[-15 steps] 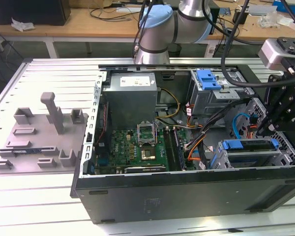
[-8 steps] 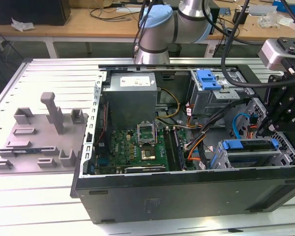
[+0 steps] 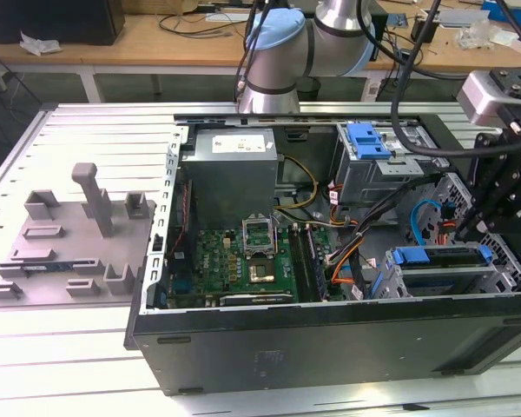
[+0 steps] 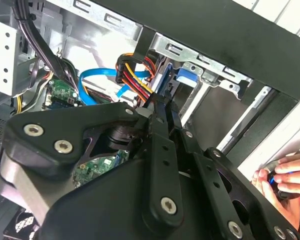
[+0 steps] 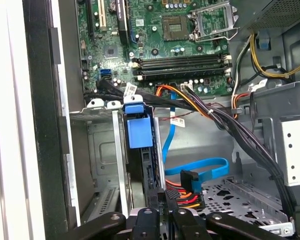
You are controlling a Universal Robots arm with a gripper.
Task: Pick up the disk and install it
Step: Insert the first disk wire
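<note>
The disk [image 5: 149, 167] stands edge-on in a slot of the metal drive cage [image 5: 97, 150], with the blue tab of its carrier [image 5: 139, 125] at the end toward the motherboard. My gripper [image 5: 161, 216] sits at the disk's other end, its black fingers closed on the disk's edge beside the red and orange power cable [image 5: 182, 194]. In the exterior view the gripper [image 3: 462, 233] reaches down to the cage at the case's front right, where the disk [image 3: 443, 255] shows as a dark strip with blue ends. The second wrist view has the gripper [image 4: 161, 102] under the blue carrier [image 4: 186, 76].
The open case holds the motherboard [image 3: 243, 261], a grey power supply [image 3: 234, 161] and a second cage with a blue bracket [image 3: 369, 139]. Blue data cables [image 5: 200, 169] and black cable bundles [image 5: 240, 135] run beside the cage. A person's hand [image 4: 285, 182] is outside the case. A grey fixture [image 3: 78, 239] lies on the exterior view's left.
</note>
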